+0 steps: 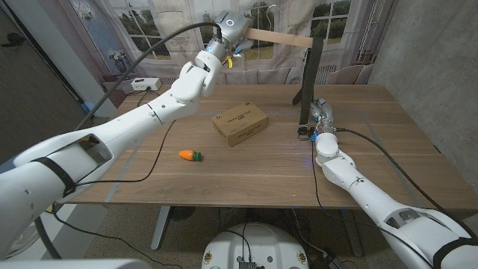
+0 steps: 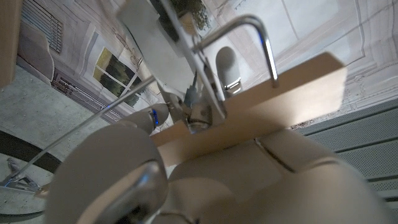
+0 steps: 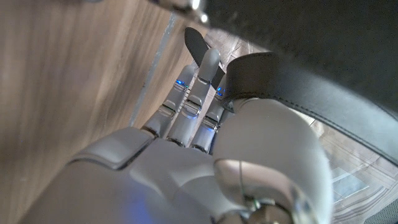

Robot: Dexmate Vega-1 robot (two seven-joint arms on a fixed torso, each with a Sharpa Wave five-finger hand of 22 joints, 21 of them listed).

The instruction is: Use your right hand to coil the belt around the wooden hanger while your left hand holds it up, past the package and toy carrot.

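My left hand (image 1: 226, 31) is raised high over the table's far side and grips the wooden hanger (image 1: 280, 37) near its metal hook (image 2: 252, 28). The wooden bar (image 2: 292, 93) runs across that hand (image 2: 205, 180). A black belt (image 1: 312, 71) hangs over the hanger's right end and drops to the table. My right hand (image 1: 321, 119) is low over the table at the belt's lower end. The black strap (image 3: 298, 68) crosses that hand (image 3: 199, 155) by the thumb, and its tip (image 3: 196, 43) sticks out past the fingers (image 3: 186, 102).
A brown cardboard package (image 1: 240, 123) lies mid-table, with a toy carrot (image 1: 191, 155) in front of it to the left. A white device (image 1: 142, 84) with a cable sits at the back left. Curtains and windows stand behind the table (image 1: 373, 172).
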